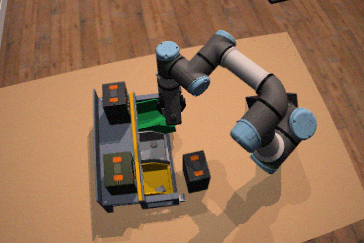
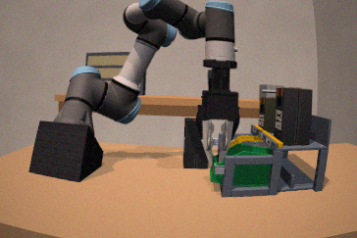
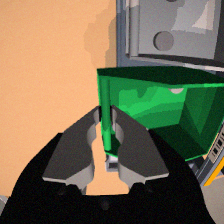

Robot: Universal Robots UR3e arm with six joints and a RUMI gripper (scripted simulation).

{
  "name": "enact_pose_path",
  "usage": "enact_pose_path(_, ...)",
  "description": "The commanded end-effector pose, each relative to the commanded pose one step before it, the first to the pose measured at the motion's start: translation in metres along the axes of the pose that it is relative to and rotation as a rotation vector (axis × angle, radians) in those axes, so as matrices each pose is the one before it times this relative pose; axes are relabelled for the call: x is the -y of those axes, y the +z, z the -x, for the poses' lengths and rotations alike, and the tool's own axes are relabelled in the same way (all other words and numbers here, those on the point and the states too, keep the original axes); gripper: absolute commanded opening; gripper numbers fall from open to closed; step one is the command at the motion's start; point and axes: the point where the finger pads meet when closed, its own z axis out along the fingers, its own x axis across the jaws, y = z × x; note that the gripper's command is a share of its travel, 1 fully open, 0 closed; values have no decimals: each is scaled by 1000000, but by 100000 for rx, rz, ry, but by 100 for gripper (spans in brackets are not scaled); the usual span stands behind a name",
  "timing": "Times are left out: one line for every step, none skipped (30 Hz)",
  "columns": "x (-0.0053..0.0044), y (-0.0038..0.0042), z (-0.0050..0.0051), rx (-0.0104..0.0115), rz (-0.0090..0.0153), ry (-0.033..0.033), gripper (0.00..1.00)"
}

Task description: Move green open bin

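The green open bin [image 1: 150,118] [image 2: 250,167] [image 3: 150,107] is in the end bay of the grey shelf [image 1: 112,139] [image 2: 276,175], beside the grey bin. Its front end sticks out past the shelf's front rail, and it looks tilted and slightly turned. A small pale part [image 3: 176,90] shows inside it; the rest of its inside is partly hidden. My gripper [image 1: 173,122] [image 2: 216,156] [image 3: 105,106] points down and is shut on the bin's front wall, with one jaw inside and one outside.
A grey bin [image 1: 154,145] [image 3: 172,25] and a yellow bin [image 1: 157,175] share the lower shelf. A yellow rail [image 1: 134,139] runs behind them. A black box [image 1: 115,106] and an olive box [image 1: 119,171] stand on the upper level. Another black box [image 1: 196,171] [image 2: 190,141] stands on the table.
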Motion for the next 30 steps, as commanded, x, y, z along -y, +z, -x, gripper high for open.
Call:
enact_pose_path(-573, -878, 20428, -319, 275, -31, 0)
enact_pose_path(-7, -7, 6000, -26, 17, -1, 0)
enact_pose_path(0, 0, 0, 0, 0, 0, 0)
enact_pose_path(0, 0, 0, 0, 0, 0, 0)
enact_pose_path(0, 0, 0, 0, 0, 0, 0)
enact_pose_path(0, 0, 0, 0, 0, 0, 0)
enact_pose_path(0, 0, 0, 0, 0, 0, 0)
enact_pose_path(0, 0, 0, 0, 0, 0, 0)
enact_pose_path(0, 0, 0, 0, 0, 0, 0)
enact_pose_path(0, 0, 0, 0, 0, 0, 0)
enact_pose_path(0, 0, 0, 0, 0, 0, 0)
enact_pose_path(0, 0, 0, 0, 0, 0, 0)
enact_pose_path(0, 0, 0, 0, 0, 0, 0)
enact_pose_path(0, 0, 0, 0, 0, 0, 0)
enact_pose_path(48, 128, 5348, 100, -57, 10, 0)
enact_pose_path(-15, -16, 6000, -21, 15, -1, 0)
enact_pose_path(-15, -17, 6000, -21, 15, -1, 0)
enact_pose_path(-15, -18, 6000, -21, 15, -1, 0)
enact_pose_path(-15, -19, 6000, -21, 15, -1, 0)
enact_pose_path(0, 0, 0, 0, 0, 0, 0)
enact_pose_path(0, 0, 0, 0, 0, 0, 0)
enact_pose_path(0, 0, 0, 0, 0, 0, 0)
enact_pose_path(0, 0, 0, 0, 0, 0, 0)
enact_pose_path(0, 0, 0, 0, 0, 0, 0)
enact_pose_path(0, 0, 0, 0, 0, 0, 0)
enact_pose_path(0, 0, 0, 0, 0, 0, 0)
enact_pose_path(0, 0, 0, 0, 0, 0, 0)
enact_pose_path(0, 0, 0, 0, 0, 0, 0)
enact_pose_path(0, 0, 0, 0, 0, 0, 0)
enact_pose_path(0, 0, 0, 0, 0, 0, 0)
